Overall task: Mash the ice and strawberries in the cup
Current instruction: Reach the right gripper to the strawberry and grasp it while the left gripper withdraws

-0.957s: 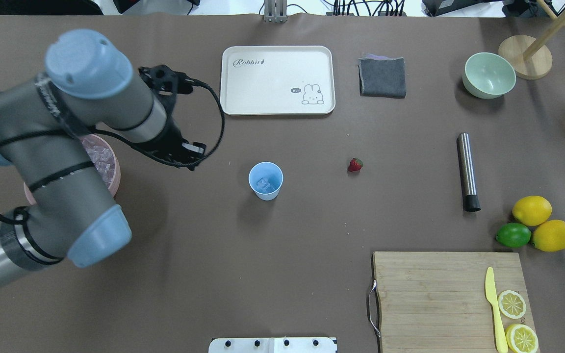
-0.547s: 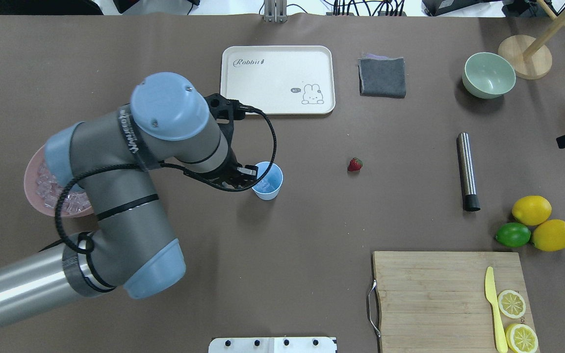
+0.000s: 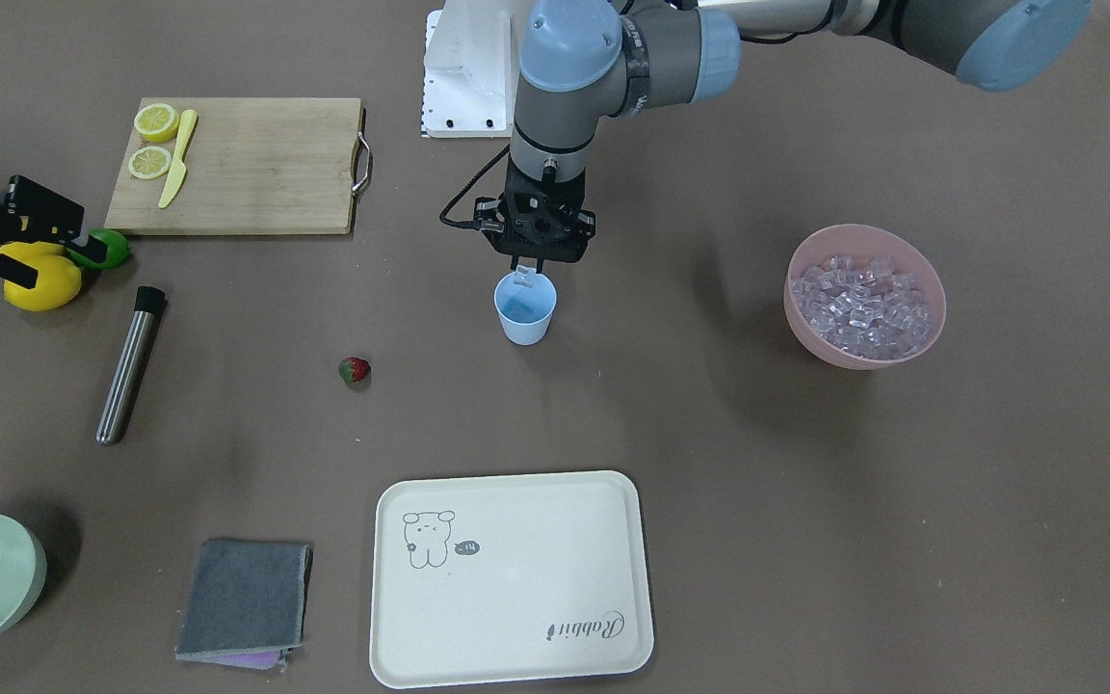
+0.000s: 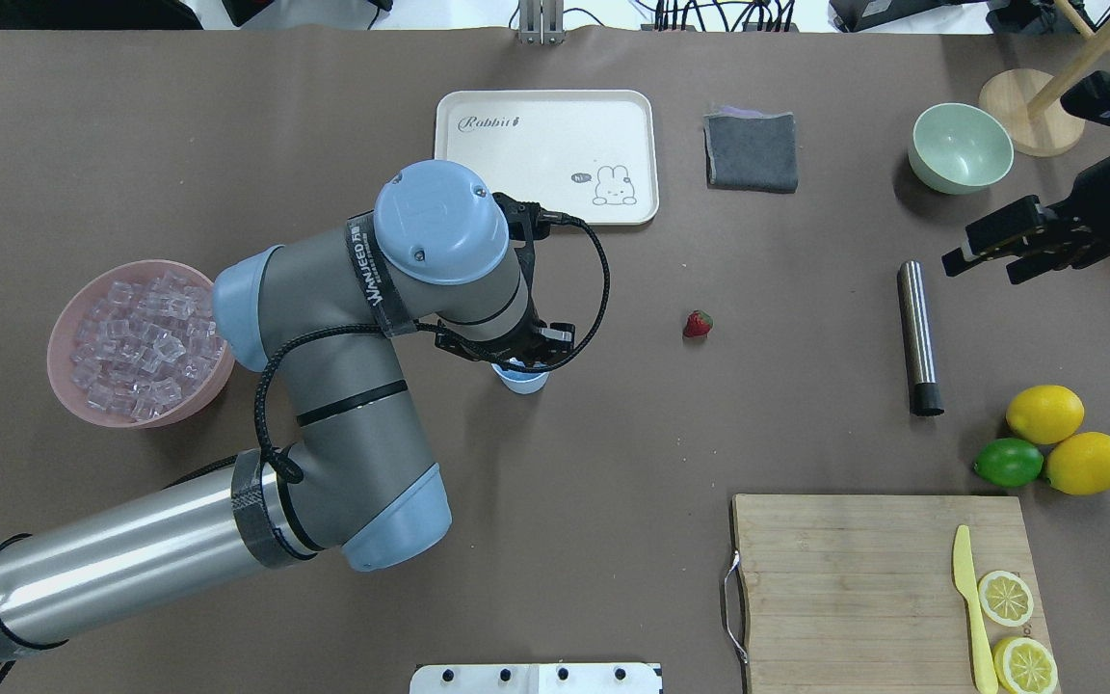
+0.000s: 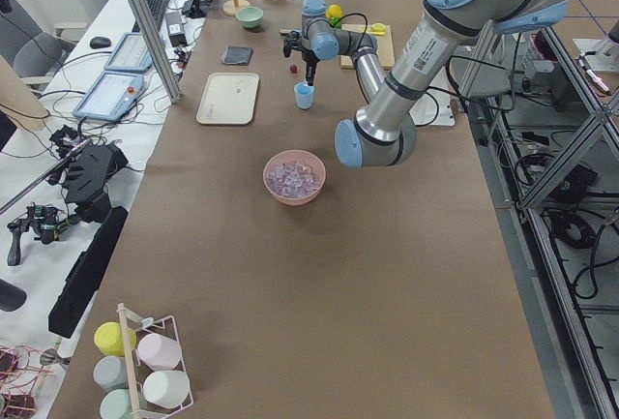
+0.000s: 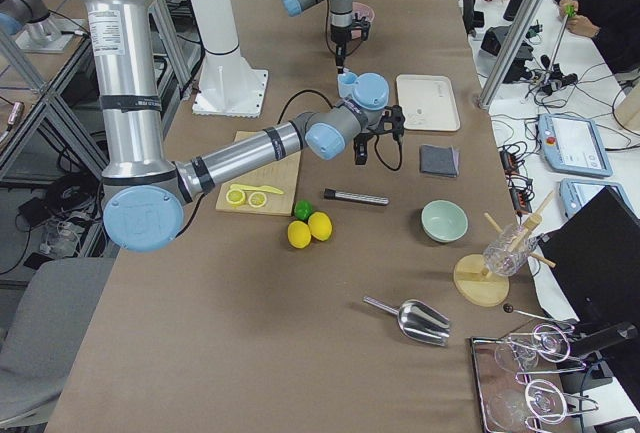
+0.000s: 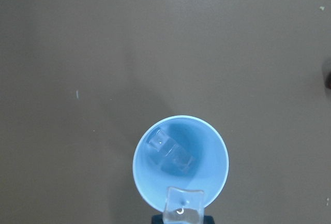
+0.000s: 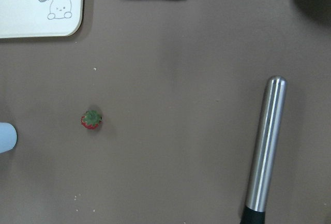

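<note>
The light blue cup (image 3: 525,313) stands mid-table, largely covered by my left wrist in the overhead view (image 4: 523,381). My left gripper (image 3: 524,278) hangs just above its rim, shut on a clear ice cube (image 7: 183,207). More ice (image 7: 170,154) lies at the bottom of the cup (image 7: 181,162). The red strawberry (image 4: 698,324) with its green cap lies on the table to the cup's right, also in the right wrist view (image 8: 91,120). My right gripper (image 4: 981,272) hovers open and empty at the right edge, beyond the steel cylinder.
A pink bowl (image 4: 64,376) full of ice cubes sits left. A steel cylinder (image 4: 918,337), lemons and a lime (image 4: 1008,463), a cutting board (image 4: 854,578) with knife and lemon slices lie right. A white tray (image 4: 545,154), grey cloth (image 4: 753,152) and pale green bowl (image 4: 960,146) line the far side.
My left arm swung from over the pink bowl to above the cup, carrying an ice cube. My right gripper came into view from the right edge.
</note>
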`<state>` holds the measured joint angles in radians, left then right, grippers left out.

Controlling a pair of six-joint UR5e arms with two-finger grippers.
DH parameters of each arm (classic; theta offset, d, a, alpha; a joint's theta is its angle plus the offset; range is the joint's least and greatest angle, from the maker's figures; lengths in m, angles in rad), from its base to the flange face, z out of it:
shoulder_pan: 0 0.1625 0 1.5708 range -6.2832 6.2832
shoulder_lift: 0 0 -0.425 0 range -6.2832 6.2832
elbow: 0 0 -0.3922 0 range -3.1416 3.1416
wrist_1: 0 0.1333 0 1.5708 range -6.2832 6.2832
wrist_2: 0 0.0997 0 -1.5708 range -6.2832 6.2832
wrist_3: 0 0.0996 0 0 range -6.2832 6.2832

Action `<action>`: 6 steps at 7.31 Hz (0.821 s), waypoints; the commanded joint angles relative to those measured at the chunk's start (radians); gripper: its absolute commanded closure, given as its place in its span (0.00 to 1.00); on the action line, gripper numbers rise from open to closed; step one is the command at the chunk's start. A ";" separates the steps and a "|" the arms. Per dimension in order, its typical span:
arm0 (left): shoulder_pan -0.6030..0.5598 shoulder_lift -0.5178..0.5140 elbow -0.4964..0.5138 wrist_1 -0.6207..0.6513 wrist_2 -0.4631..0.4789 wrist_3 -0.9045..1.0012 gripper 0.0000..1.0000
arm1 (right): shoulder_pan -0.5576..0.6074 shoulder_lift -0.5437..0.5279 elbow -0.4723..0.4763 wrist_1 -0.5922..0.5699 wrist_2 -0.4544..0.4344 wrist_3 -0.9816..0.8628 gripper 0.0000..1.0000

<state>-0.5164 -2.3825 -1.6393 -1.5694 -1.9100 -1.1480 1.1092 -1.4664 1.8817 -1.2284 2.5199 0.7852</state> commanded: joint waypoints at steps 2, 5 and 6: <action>-0.010 0.006 -0.003 -0.014 0.020 0.005 0.02 | -0.206 0.137 -0.003 0.001 -0.181 0.198 0.00; -0.079 0.128 -0.130 -0.009 0.016 0.081 0.02 | -0.373 0.242 -0.083 0.000 -0.404 0.279 0.00; -0.094 0.210 -0.216 -0.003 0.014 0.111 0.02 | -0.391 0.291 -0.149 0.001 -0.430 0.281 0.01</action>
<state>-0.5896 -2.2709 -1.7525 -1.5784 -1.8946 -1.0830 0.7552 -1.2319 1.8024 -1.2283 2.1429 1.0569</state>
